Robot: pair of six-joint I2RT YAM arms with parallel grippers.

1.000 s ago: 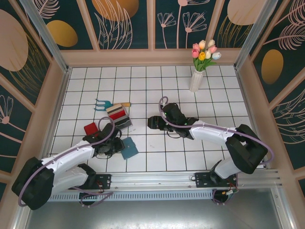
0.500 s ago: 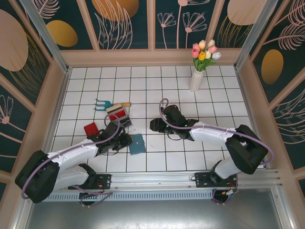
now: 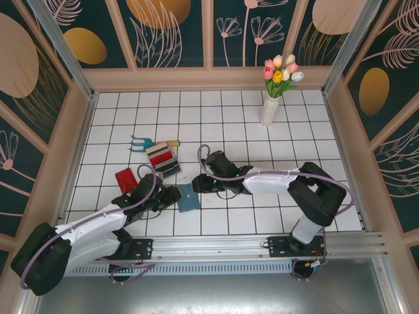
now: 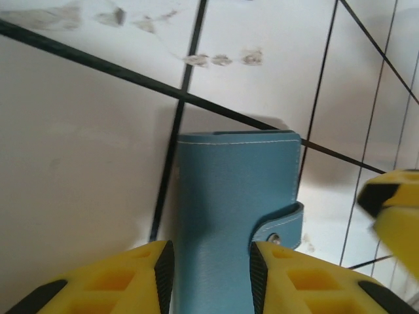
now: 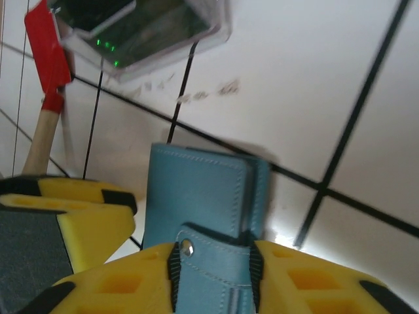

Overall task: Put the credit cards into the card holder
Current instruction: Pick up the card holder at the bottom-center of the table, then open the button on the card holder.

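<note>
Near end of card holder (image 4: pixel 226 209) past lower edge

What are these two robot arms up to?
Both arms meet at a closed teal card holder. The left gripper and the right gripper each hover part open just above it, from opposite sides. The credit cards sit in a clear rack nearby; neither gripper holds one.

table (image 3: pixel 216 124): white tiles, dark grout
card holder (image 3: pixel 188 197): 7 o'clock, flat
red card (image 3: pixel 126 179): 9 o'clock
vase (image 3: pixel 270 110): 1 o'clock
</note>
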